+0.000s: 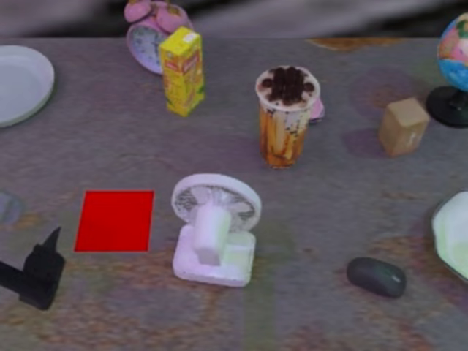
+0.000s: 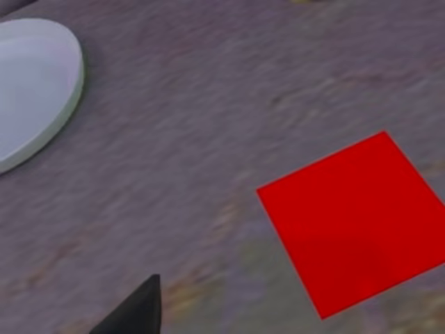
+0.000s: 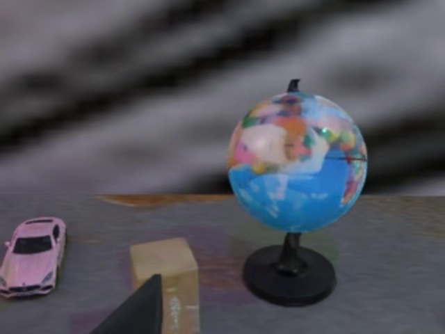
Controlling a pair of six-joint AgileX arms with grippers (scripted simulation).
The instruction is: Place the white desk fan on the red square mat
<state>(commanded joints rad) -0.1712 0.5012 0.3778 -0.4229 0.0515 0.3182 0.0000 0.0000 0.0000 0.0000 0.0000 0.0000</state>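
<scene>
Top view first: several things are cut off by the frame. One white plate [image 1: 22, 82] runs off the left edge, a second pale dish [image 1: 455, 232] off the right edge, and one globe [image 1: 455, 66] is clipped at the far right corner. A pink alarm clock [image 1: 150, 33] sits partly hidden behind one yellow juice carton [image 1: 183, 71].

My left gripper [image 1: 45, 265] hangs low at the worktop's left, just beside the red square mat [image 1: 115, 221]; I cannot tell whether its jaws are apart or together. My right arm does not show from above, and its wrist view gives only one dark finger [image 3: 139, 309], so its jaws are unreadable too.

One white desk fan [image 1: 215, 230] stands on the worktop [image 1: 329, 197] just right of the mat, not on it. I also count one bubble tea cup [image 1: 287, 113], one tan block [image 1: 402, 126], one dark computer mouse [image 1: 376, 276] and one pink toy car [image 3: 33, 254].
</scene>
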